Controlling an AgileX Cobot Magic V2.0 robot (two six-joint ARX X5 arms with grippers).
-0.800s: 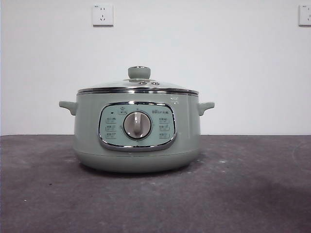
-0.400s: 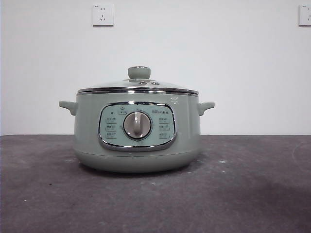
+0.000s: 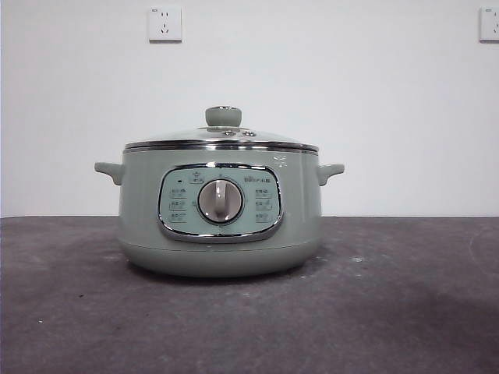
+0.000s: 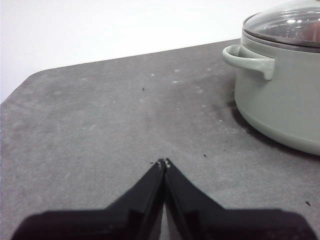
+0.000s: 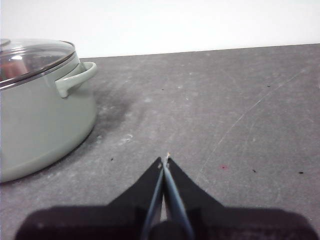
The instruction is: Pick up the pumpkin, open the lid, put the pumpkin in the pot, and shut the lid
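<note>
Lid (image 3: 222,134) seated on pot (image 3: 221,210) mid-worktop (image 3: 390,312), my left hand (image 4: 164,162) and right hand (image 5: 165,159) clenched, empty, apart from pot.

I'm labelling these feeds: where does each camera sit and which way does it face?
Front: low at table height, facing the pot and lid head-on; no robot part shows.
Left wrist: on the left arm, over its shut left claw, pot at one side.
Right wrist: over the shut right claw, pot at the other side.
All share pot and lid.
</note>
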